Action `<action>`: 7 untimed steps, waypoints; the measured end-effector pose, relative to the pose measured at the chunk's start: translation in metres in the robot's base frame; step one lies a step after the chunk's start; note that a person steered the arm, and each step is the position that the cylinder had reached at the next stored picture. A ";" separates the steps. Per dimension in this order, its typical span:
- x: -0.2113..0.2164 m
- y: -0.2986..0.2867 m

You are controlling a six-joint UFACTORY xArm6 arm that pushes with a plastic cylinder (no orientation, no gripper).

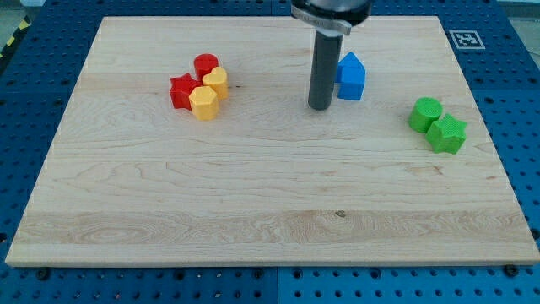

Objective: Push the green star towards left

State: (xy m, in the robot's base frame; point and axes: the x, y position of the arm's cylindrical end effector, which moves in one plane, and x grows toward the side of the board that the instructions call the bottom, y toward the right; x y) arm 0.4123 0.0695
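The green star (447, 134) lies near the board's right edge, touching a green round block (425, 113) at its upper left. My tip (319, 106) rests on the board near the top centre, far to the left of the green star. A blue cube and a blue triangle sit just to the right of the rod, close to it.
A cluster at the upper left holds a red star (181, 91), a red round block (206, 65), a yellow heart-like block (217, 81) and a yellow hexagon (203, 102). The wooden board (253, 194) lies on a blue pegboard with a marker tag (466, 38).
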 end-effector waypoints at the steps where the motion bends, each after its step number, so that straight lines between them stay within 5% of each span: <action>1: 0.058 0.035; 3: 0.132 0.215; 4: 0.102 0.269; 5: 0.049 0.254; 7: 0.049 0.229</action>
State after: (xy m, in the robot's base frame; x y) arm 0.4611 0.2988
